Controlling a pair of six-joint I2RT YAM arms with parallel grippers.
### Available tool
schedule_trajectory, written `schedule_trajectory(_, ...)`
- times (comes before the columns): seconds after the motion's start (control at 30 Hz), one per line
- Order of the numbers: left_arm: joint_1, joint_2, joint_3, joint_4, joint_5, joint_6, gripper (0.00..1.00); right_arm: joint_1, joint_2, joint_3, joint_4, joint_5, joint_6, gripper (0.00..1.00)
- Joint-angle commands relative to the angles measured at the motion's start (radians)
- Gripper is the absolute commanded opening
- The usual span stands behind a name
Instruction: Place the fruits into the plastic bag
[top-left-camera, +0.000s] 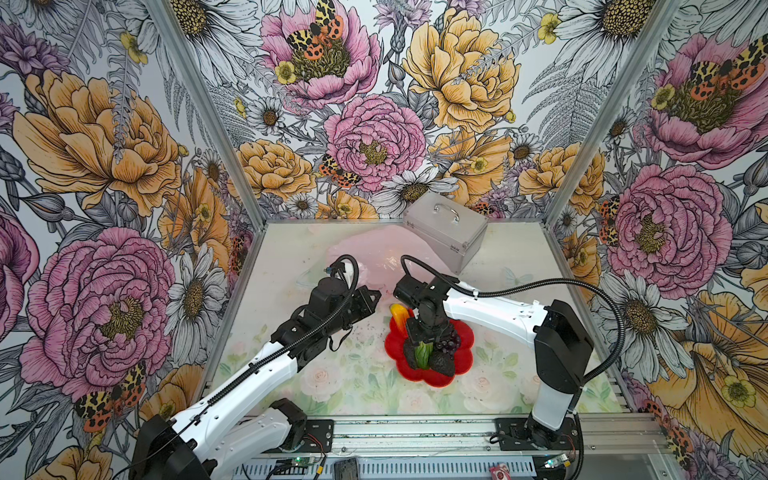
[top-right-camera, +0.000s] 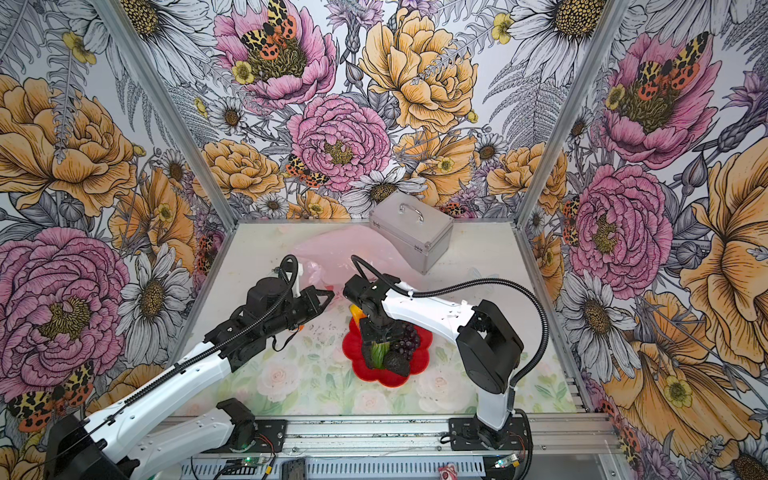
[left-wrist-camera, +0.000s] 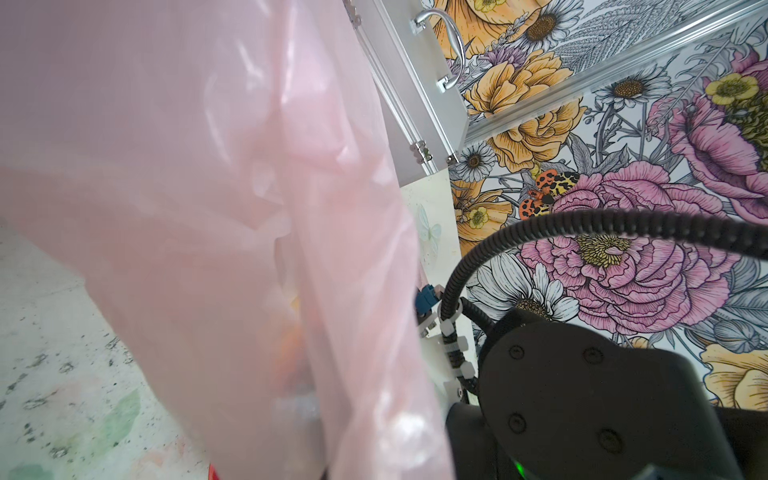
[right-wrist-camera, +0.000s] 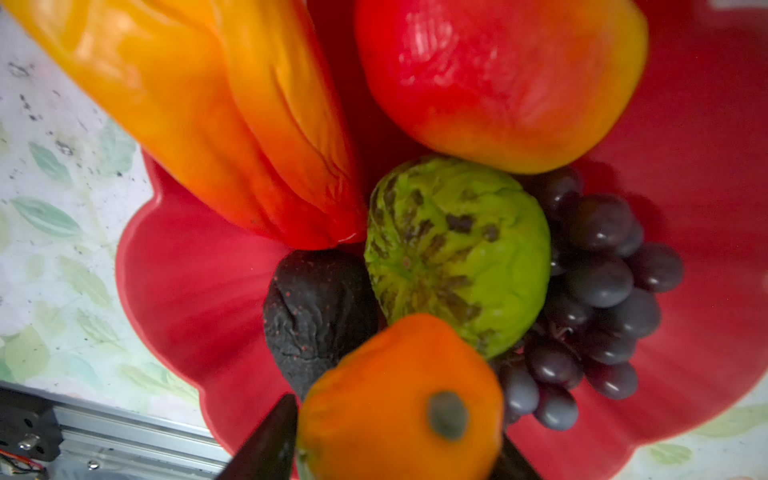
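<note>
Softly crinkled translucent bag (left-wrist-camera: 208, 166); rounded orange mango (right-wrist-camera: 399, 399).

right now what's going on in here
It's a bagging job, partway through. The left gripper is shut on the edge of the pink bag and holds that part up. The right gripper is down over the red plate, closing on an orange-green mango. A second mango, a peach, a lime, an avocado and grapes lie on the plate.
</note>
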Motion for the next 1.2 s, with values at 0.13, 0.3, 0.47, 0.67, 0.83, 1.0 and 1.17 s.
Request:
schedule_trajectory(0.13, -0.016, -0.016, -0.005, 0.009, -0.043, -0.018, 0.00, -0.001, 0.007, 0.014, 0.037, 0.018, 0.008, 0.47)
schedule_trajectory(0.3, -0.024, -0.005, -0.002, 0.013, -0.046, -0.022, 0.00, -0.004, -0.019, 0.016, 0.047, 0.018, 0.008, 0.45)
schedule_trajectory(0.47, -0.032, 0.006, -0.003, 0.025, -0.050, -0.027, 0.00, -0.012, -0.049, 0.016, 0.061, 0.004, 0.012, 0.44)
schedule_trajectory(0.67, -0.038, 0.014, -0.002, 0.037, -0.055, -0.030, 0.00, -0.032, -0.096, 0.001, 0.087, -0.036, 0.028, 0.44)
schedule_trajectory(0.83, -0.040, 0.019, 0.004, 0.041, -0.055, -0.023, 0.00, -0.056, -0.134, -0.012, 0.112, -0.066, 0.055, 0.44)
schedule_trajectory(1.0, -0.038, 0.024, 0.006, 0.042, -0.045, -0.017, 0.00, -0.078, -0.190, -0.036, 0.164, -0.107, 0.088, 0.44)
schedule_trajectory(1.17, -0.028, 0.019, 0.004, 0.041, -0.031, -0.007, 0.00, -0.126, -0.263, -0.067, 0.237, -0.180, 0.146, 0.43)
